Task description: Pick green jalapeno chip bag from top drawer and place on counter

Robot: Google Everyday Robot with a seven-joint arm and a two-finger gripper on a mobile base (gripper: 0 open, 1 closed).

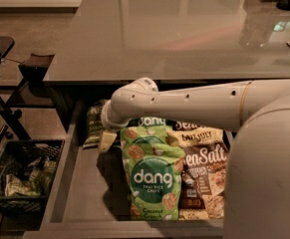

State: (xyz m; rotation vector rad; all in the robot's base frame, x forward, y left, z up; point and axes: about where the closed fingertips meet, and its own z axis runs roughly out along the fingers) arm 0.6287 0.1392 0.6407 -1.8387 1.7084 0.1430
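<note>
The green jalapeno chip bag (93, 124) stands at the back left of the open top drawer (82, 195), partly under the edge of the counter (184, 29). My white arm reaches in from the right, under the counter edge. Its gripper (104, 137) points down right beside the bag, at the bag's right edge. I cannot see whether it is touching the bag. The bag's top is in shadow.
A bright green dang bag (152, 176) and a brown Sea Salt bag (204, 173) lie in the middle and right of the drawer, with more bags behind them. A black wire basket (20, 180) with packets stands on the floor at left. A dark stand (32, 66) is further back.
</note>
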